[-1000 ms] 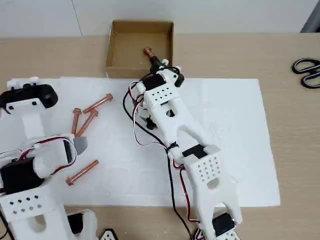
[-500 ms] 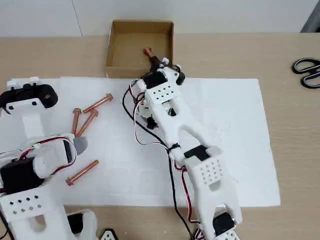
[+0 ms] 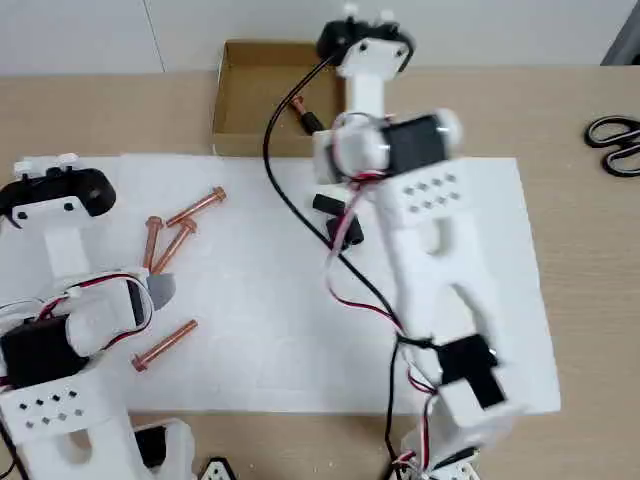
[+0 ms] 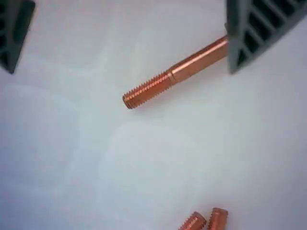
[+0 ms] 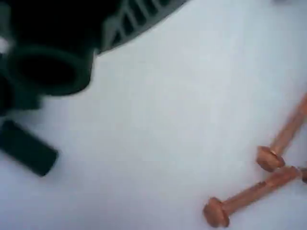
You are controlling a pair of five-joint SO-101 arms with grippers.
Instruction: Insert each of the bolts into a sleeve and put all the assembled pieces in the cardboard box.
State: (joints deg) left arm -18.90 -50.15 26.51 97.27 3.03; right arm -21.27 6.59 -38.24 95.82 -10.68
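Note:
An assembled bolt and sleeve (image 3: pixel 303 112) lies in the cardboard box (image 3: pixel 230 90) at the back of the table. Several copper bolts rest on the white sheet, among them one at the front left (image 3: pixel 165 345) and another further back (image 3: pixel 197 207). My left gripper (image 4: pixel 129 28) hovers open over the front bolt (image 4: pixel 172 76), whose shank passes under one finger (image 4: pixel 259 28). My right gripper (image 5: pixel 139 19) hangs over the sheet beside two black sleeves (image 5: pixel 48 69) (image 5: pixel 26 148); two bolt heads (image 5: pixel 268 158) (image 5: pixel 216 211) lie beyond. The right arm (image 3: pixel 430 210) stands folded up in front of the box.
The white sheet (image 3: pixel 260 330) covers most of the wooden table. Black scissors (image 3: pixel 615 143) lie at the far right edge. A black cable (image 3: pixel 290 210) loops from the right arm over the sheet. Bare sheet stretches between the two arms.
The right arm has drawn back from the box and folded upward, leaving the assembled bolt and sleeve inside. The left arm and the loose bolts have not moved.

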